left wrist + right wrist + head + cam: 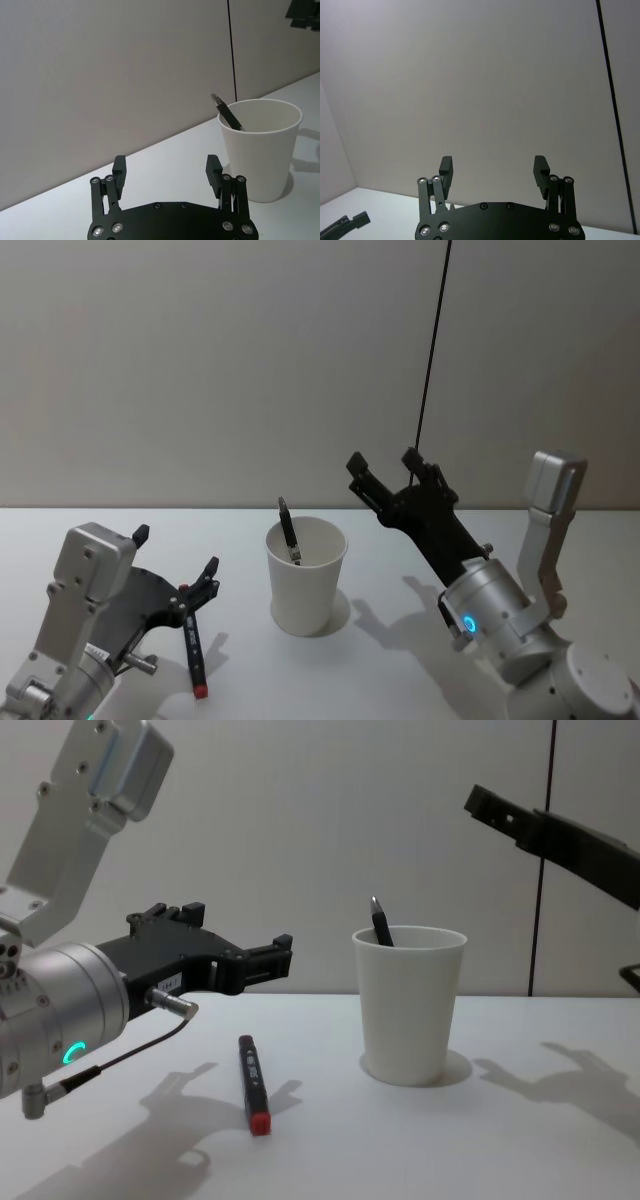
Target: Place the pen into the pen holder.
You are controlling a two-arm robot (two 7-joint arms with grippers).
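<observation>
Already done: slim dark pen (pixel 290 532) stands inside the plain white paper cup (pixel 305 595), leaning on its rim.
Remaining: seemingly nothing, unless the marker counts too.
Left gripper (pixel 177 551): low, left of the cup, jaws wide apart, holding nothing.
Right gripper (pixel 383 460): raised right of the cup, jaws spread, empty.
Nearby: black marker with a red end (pixel 192 645) lies on the white table (pixel 380 680) left of the cup; the cup's mouth is unobstructed.
</observation>
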